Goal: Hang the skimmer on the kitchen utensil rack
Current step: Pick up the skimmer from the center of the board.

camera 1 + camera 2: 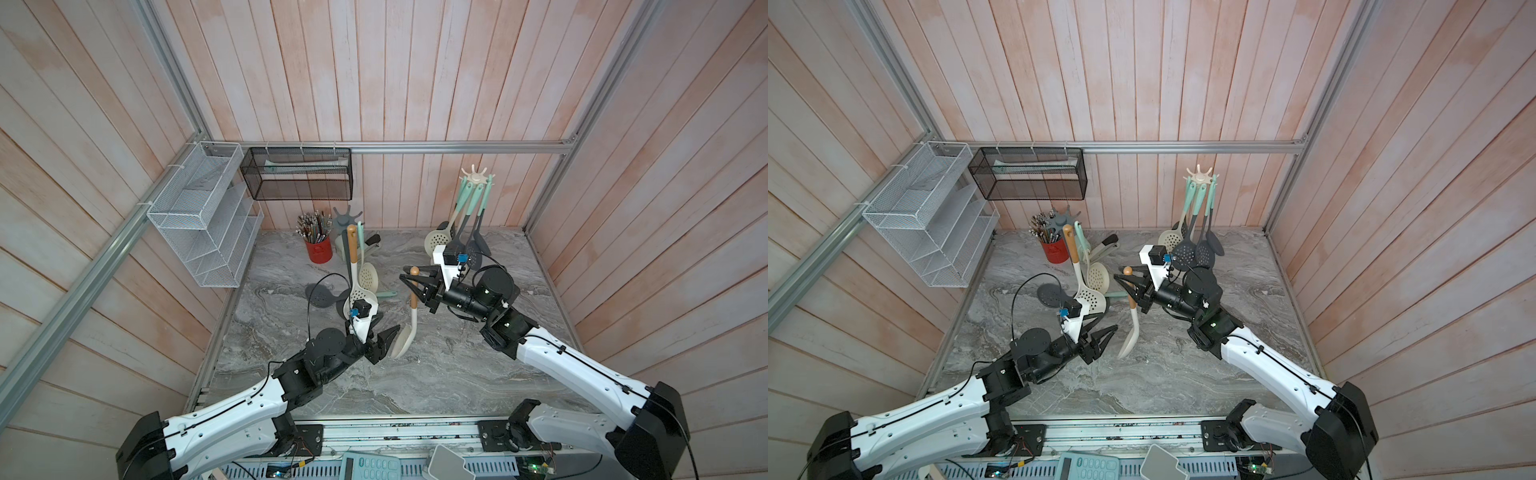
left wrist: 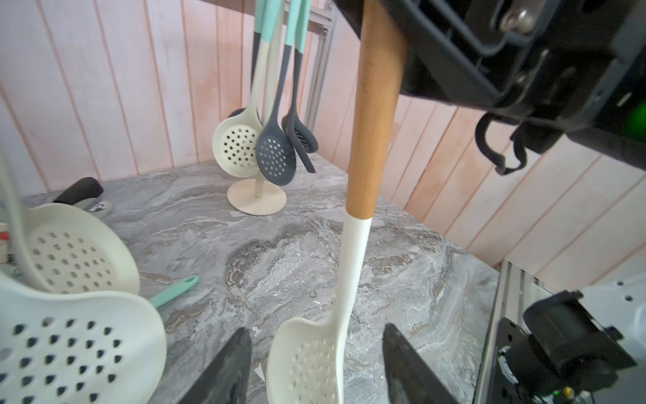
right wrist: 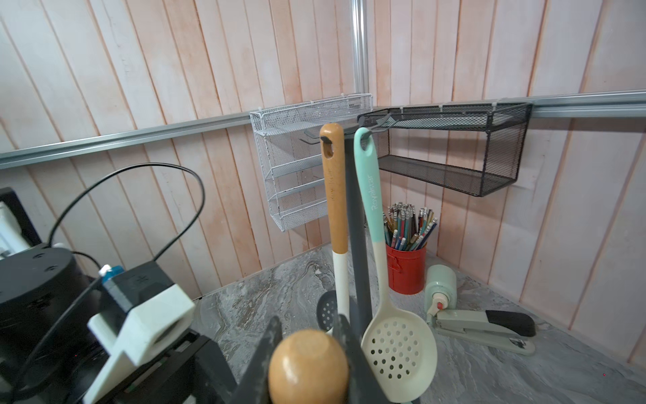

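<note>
Skimmer (image 1: 404,340) in right gripper (image 1: 413,279), over grey marbled tabletop (image 1: 415,386) — pink plank walls (image 1: 415,75).

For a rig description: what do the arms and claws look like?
The left arm and right arm have white shells, black joints and black cables. The left claw and right claw have black triangular fingers, each with a white camera mount and blue tag.
</note>
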Robot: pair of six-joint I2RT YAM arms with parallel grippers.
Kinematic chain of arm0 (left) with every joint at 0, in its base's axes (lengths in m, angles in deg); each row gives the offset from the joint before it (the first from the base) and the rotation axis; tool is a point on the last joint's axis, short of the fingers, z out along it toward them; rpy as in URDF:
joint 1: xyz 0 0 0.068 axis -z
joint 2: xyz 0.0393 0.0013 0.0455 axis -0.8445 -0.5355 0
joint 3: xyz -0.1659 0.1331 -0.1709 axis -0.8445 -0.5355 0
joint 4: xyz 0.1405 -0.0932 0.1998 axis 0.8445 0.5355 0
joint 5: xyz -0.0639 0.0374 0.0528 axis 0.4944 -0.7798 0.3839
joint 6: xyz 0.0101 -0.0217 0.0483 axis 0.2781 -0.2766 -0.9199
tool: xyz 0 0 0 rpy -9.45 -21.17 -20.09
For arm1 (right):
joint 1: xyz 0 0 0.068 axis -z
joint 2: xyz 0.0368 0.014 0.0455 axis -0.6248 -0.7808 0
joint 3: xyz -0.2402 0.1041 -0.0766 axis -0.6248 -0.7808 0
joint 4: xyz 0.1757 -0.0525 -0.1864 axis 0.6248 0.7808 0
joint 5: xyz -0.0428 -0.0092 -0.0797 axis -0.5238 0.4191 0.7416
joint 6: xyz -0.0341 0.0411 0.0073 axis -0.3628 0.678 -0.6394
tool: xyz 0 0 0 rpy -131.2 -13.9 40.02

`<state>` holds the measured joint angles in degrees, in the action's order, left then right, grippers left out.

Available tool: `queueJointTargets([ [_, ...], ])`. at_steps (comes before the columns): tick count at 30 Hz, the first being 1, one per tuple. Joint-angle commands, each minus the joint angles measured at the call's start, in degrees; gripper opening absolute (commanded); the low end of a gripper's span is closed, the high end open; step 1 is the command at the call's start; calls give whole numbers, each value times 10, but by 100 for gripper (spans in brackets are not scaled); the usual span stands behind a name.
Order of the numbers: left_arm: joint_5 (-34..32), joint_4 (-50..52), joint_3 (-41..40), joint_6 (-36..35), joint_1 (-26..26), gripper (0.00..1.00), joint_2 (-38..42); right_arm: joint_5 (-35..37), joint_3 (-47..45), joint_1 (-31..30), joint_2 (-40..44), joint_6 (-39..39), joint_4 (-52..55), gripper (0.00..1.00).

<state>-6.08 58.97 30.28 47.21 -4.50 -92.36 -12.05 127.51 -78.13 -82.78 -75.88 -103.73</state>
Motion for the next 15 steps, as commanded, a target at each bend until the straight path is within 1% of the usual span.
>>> queueJointTargets([
  [1,134,-45,23,-23,-25,61,-22,-93,-7,23,13,20,-38,13],
  [3,168,-60,30,-26,-38,61,-41,-117,-5,34,13,32,-48,13],
  [7,212,-88,41,-33,-44,61,-67,-137,-1,38,14,41,-57,13],
  [10,233,-103,52,-41,-47,61,-89,-151,5,40,11,51,-63,13],
  [15,249,-124,71,-53,-52,61,-130,-159,12,41,11,64,-70,13],
])
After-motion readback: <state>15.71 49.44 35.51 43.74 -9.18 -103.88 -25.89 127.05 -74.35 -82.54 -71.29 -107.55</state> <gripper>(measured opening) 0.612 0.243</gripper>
